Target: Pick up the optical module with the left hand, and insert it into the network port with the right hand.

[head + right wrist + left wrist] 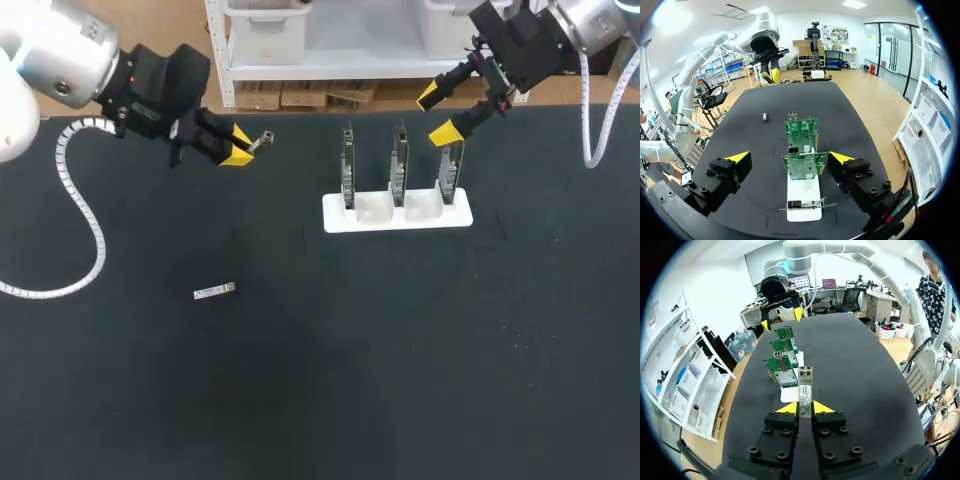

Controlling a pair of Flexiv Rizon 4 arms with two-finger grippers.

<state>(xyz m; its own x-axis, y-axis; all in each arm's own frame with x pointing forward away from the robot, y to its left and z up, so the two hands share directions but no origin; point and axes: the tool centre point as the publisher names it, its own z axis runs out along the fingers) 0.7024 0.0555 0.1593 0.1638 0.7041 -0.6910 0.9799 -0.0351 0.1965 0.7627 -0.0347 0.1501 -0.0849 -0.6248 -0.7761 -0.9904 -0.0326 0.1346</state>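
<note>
The left gripper [240, 147] is clenching an optical module [260, 141], holding it above the far left part of the counter [300, 400]. A second module [214, 291] is lying flat on the counter, well apart from it. The white stand [395, 213] is carrying three upright circuit boards [399, 165]. The right gripper [437, 113] is hanging released, fingers spread, just over the rightmost board [450, 172].

Green boards [802, 165], white stand [804, 200], black table [752, 142]

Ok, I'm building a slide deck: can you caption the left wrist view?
Left gripper shut on an optical module, facing the row of circuit boards across the black table.
</note>
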